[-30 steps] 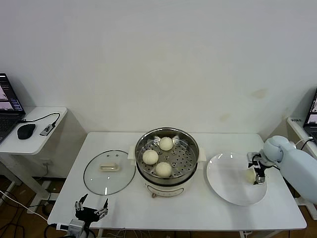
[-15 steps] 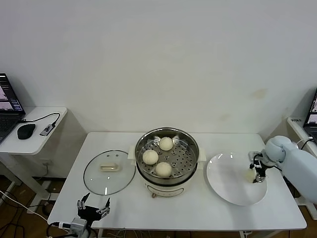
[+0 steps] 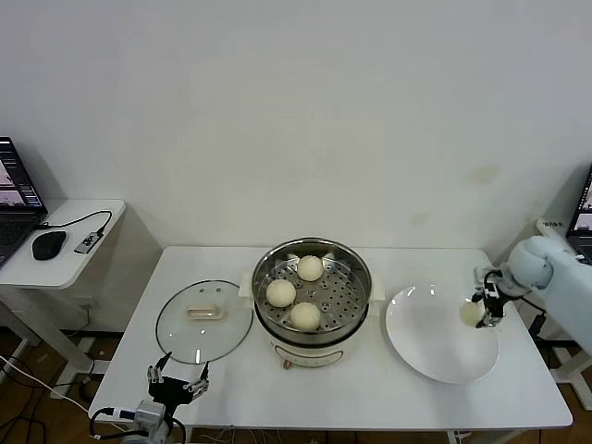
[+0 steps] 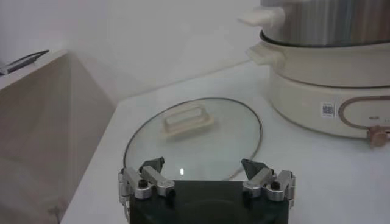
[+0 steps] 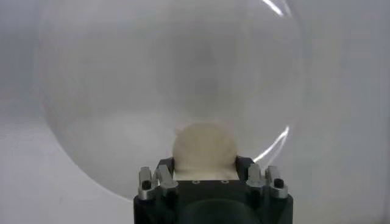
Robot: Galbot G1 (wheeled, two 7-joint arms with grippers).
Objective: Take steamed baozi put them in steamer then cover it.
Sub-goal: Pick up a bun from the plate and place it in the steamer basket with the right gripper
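Observation:
Three steamed baozi (image 3: 280, 292) lie on the perforated tray of the steel steamer (image 3: 262, 273) at mid-table. A further baozi (image 3: 472, 314) (image 5: 204, 149) sits between the fingers of my right gripper (image 3: 483, 310) (image 5: 205, 167), which is shut on it just above the right side of the white plate (image 3: 430, 338). The glass cover (image 3: 185, 338) (image 4: 201, 143) with its beige handle (image 4: 187, 120) lies flat on the table left of the steamer. My left gripper (image 3: 178, 377) (image 4: 203, 167) hangs open at the table's front left edge, just short of the cover, holding nothing.
The steamer's cream base (image 4: 317, 91) stands beside the cover. A small side table (image 3: 55, 268) with a mouse and a laptop is at the far left. Another laptop (image 3: 584, 217) shows at the right edge.
My right gripper closed on the baozi on the plate and moved it slightly up and to the right. The left gripper crept a little toward the cover.

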